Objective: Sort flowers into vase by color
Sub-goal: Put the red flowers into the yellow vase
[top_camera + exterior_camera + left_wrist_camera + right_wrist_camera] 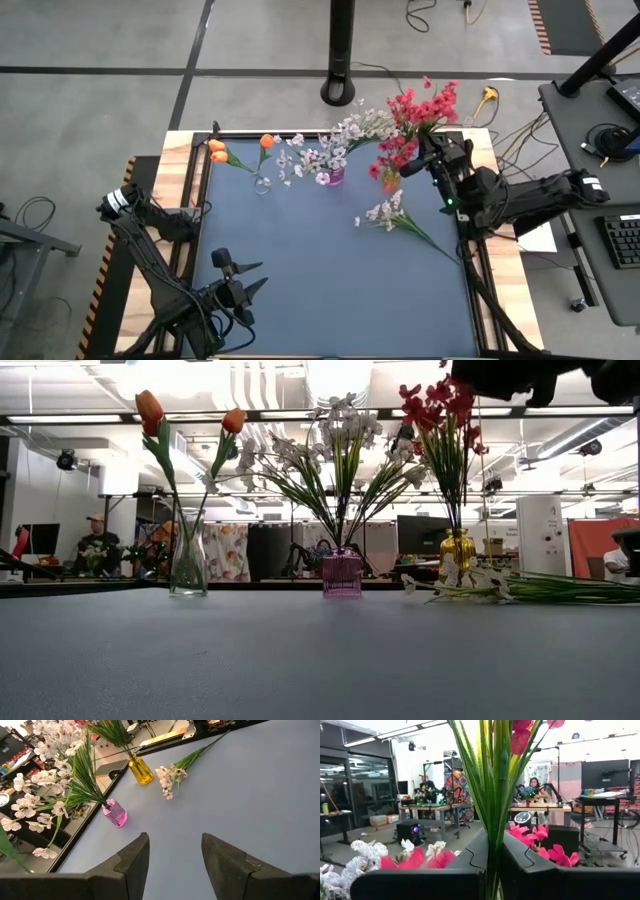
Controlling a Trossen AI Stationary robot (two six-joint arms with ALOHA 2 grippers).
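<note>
1. Right end effector clenched on the green stems of the red flowers, held upright over the yellow vase at the far right of the tabletop.
2. Judged step: lowering the red spray into the yellow vase. Best done by keeping the stems vertical and centred on the narrow neck, easing down slowly, and letting go only once the stems are seated, so the vase does not tip.
3. Right arm stretched in from the right edge, wrist bent toward the far corner above the vase.
4. Left end effector released, fingers apart and empty, parked well above the tabletop near the front left corner, facing across the tabletop.
5. White flowers already standing in the pink vase; orange tulips in the clear vase.
6. One white spray lying flat on the tabletop, near the right arm, not yet sorted.
</note>
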